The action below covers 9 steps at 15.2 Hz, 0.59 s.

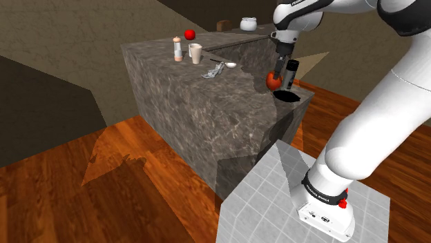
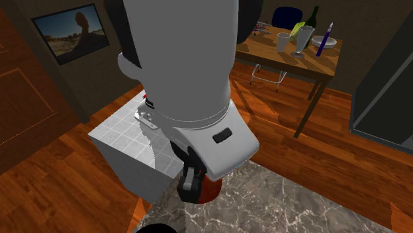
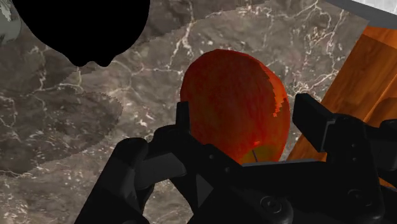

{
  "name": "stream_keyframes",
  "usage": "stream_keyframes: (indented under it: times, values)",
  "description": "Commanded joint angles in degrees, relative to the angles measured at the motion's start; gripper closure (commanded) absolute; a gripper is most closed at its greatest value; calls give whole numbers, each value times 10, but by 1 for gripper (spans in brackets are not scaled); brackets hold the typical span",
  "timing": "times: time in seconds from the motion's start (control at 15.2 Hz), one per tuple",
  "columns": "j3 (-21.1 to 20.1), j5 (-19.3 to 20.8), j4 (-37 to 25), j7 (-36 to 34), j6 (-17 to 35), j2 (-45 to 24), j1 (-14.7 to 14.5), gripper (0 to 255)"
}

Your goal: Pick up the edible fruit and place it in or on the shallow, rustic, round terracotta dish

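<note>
Shoulder view, from the left: a grey marble counter (image 1: 207, 103) stands on a wood floor. Along its far edge sits a small red round thing (image 1: 189, 34). Nearer than it are a shaker (image 1: 178, 49) and a pale cup (image 1: 196, 52), standing side by side. A spoon (image 1: 219, 67) lies right of them, further in on the countertop. A white pot (image 1: 248, 24) sits at the far edge.

Further right, the gripper (image 1: 276, 77) points down over the counter's right end. Its jaws are open around the apple (image 1: 273, 81), which is red with an orange tinge. The apple rests on the counter between the fingers, just left of the dish (image 1: 286, 97). The dish is drawn flat black and lies at the counter's near right corner. A dark cylinder (image 1: 292, 69) stands upright just beyond the dish, close to the gripper. The white arm rises from the grey tiled stand (image 1: 276, 200) at the lower right.

In the second exterior view a framed picture (image 2: 71, 30) hangs on the left wall. The arm's white body fills the middle, with the apple below it on the marble. A wooden table (image 2: 291, 59) with a bottle (image 2: 311, 16) and glasses stands at the far right.

The wrist view shows both black fingers (image 3: 184, 121) open on either side of the apple. The black dish lies apart from them on the marble.
</note>
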<state>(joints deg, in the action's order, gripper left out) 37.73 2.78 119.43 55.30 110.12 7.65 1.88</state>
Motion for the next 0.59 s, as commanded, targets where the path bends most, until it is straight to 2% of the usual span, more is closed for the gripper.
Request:
stream_keyframes:
  times: [0.0,0.53]
  values:
    - [18,-7,-22,33,-8,-16,10,255]
    - [85,-80,-147,184,-54,-131,69,255]
